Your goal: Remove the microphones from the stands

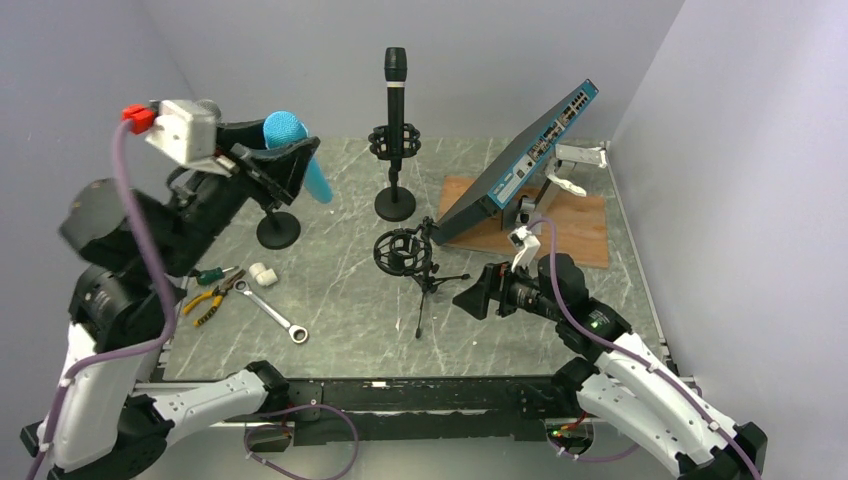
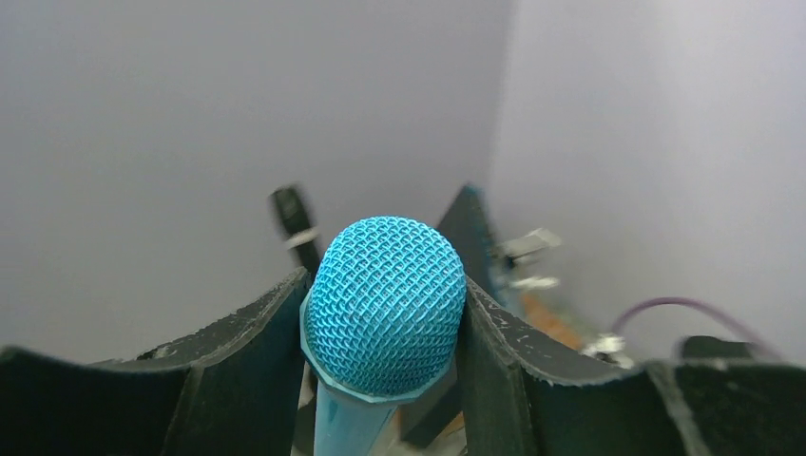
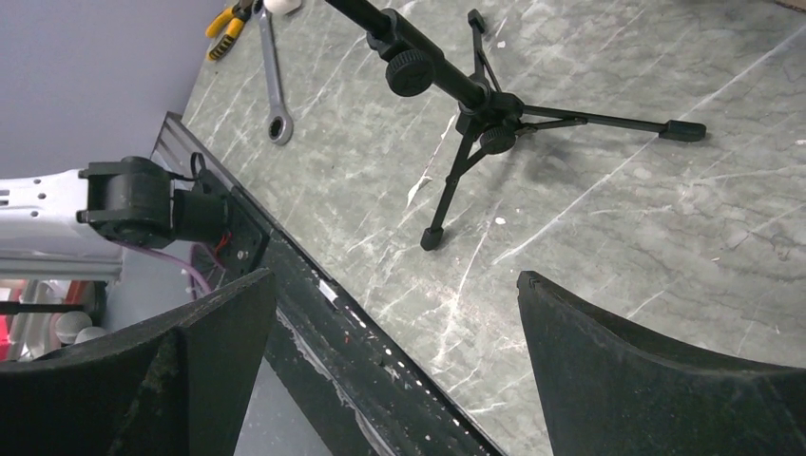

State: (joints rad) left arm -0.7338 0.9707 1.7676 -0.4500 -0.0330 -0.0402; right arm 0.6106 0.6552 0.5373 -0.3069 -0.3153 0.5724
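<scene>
The left pincer (image 1: 296, 166) is clamped on the blue microphone (image 1: 284, 131), holding it tilted above the round-based stand (image 1: 278, 229). Further right, the right pincer (image 3: 395, 281) gapes wide and empty over the bench (image 1: 350, 282), near a tripod stand (image 1: 426, 276).

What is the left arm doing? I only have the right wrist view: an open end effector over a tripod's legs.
Observer: The left end effector is shut on a blue microphone, held aloft.
Operator: Does the tripod stand carry anything?
Observer: No, its shock mount looks empty.
Operator: Any other microphone?
Observer: A black microphone stands upright in a round-base stand at the back.
</scene>
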